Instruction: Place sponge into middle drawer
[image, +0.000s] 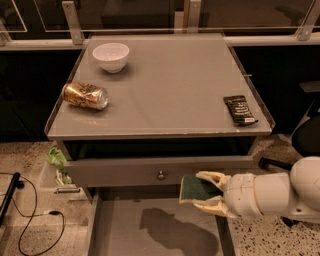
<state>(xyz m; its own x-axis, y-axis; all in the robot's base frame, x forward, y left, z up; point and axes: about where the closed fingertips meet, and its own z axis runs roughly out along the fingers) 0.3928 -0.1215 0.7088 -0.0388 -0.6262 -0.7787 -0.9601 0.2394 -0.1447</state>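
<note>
Camera view — the tool (204, 190) pinches the sponge (193, 187) between its fingers, above the middle drawer (120, 227).

A grey counter (170, 85) stands on a speckled stone floor (25, 160), with dark glass panels (125, 12) and metal posts (72, 22) behind it. A black cable (30, 220) loops over the floor at left. Low right, before the counter's front, the tool (199, 189) clasps the sponge (192, 186).

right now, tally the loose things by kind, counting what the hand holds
round white bowl: 1
dented gold can on its side: 1
flat black snack packet: 1
green-faced yellow sponge: 1, gripped by the hand over the open grey middle drawer
total: 4
</note>
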